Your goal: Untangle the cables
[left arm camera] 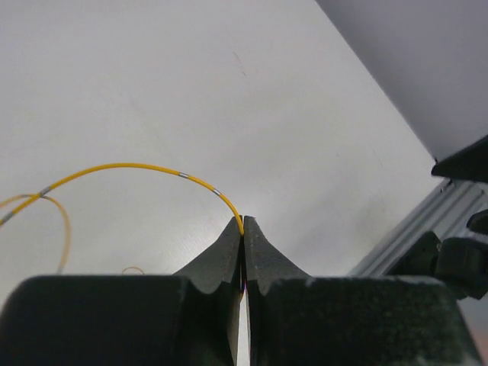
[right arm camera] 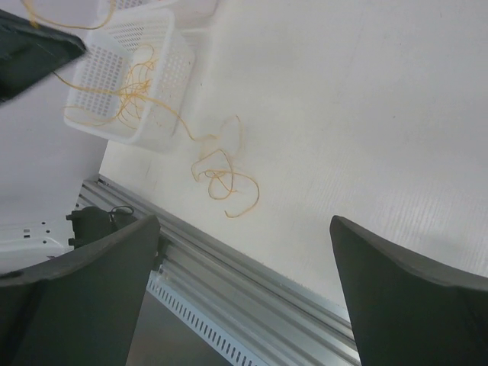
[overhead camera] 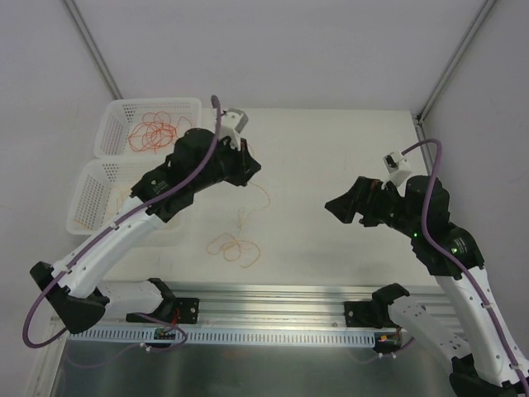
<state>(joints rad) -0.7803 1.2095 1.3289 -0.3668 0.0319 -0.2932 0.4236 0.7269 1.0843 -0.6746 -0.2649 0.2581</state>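
A yellow-orange cable arcs over the white table into my left gripper, which is shut on it. From above, the left gripper hangs over the table's left middle, and the thin cable trails down from it to loose curly loops near the front rail. My right gripper is open and holds nothing, well to the right of the loops. Its wrist view shows the jaws wide apart, with the loops on the table beyond them.
Two white mesh baskets stand at the left. The far basket holds red-orange cables. The near basket holds yellow-orange cables, with one strand spilling over its rim. An aluminium rail runs along the near edge.
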